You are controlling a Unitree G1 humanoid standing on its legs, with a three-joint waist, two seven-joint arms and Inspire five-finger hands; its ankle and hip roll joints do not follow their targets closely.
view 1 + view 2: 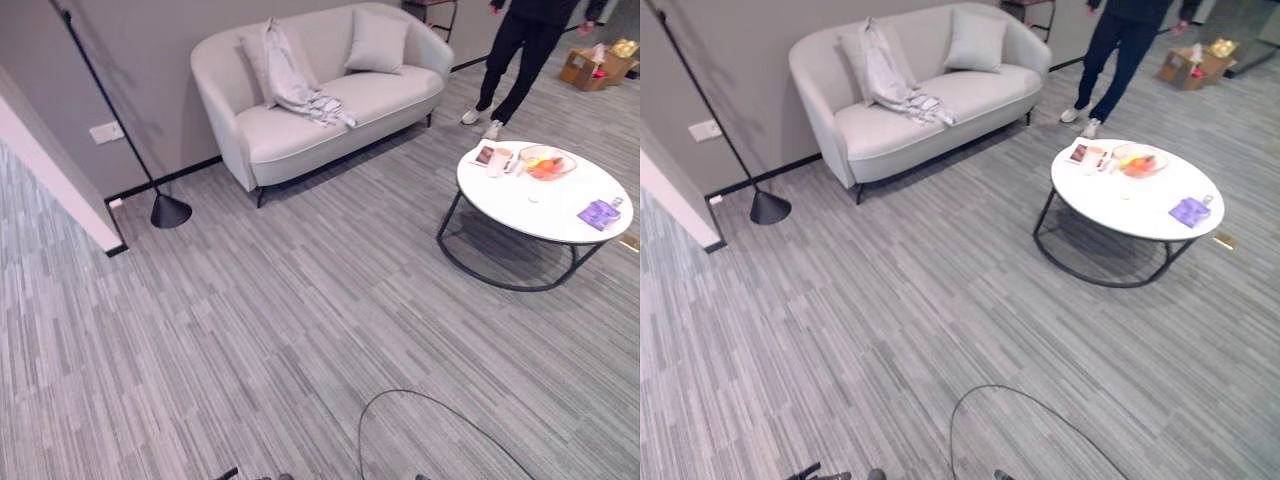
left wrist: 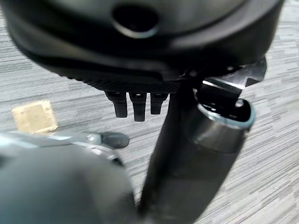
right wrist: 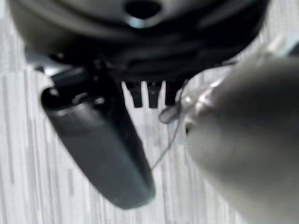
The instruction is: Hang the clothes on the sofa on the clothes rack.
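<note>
Head views: grey garment [image 1: 295,85] draped over the backrest and seat of the light sofa [image 1: 275,140]. Left wrist: left hand [image 2: 135,105] fingers straight, holding nothing. Right wrist: right hand [image 3: 149,95] fingers straight, empty.

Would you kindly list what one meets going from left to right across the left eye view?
Wall socket → floor lamp base → sofa with clothes → round white table.
</note>
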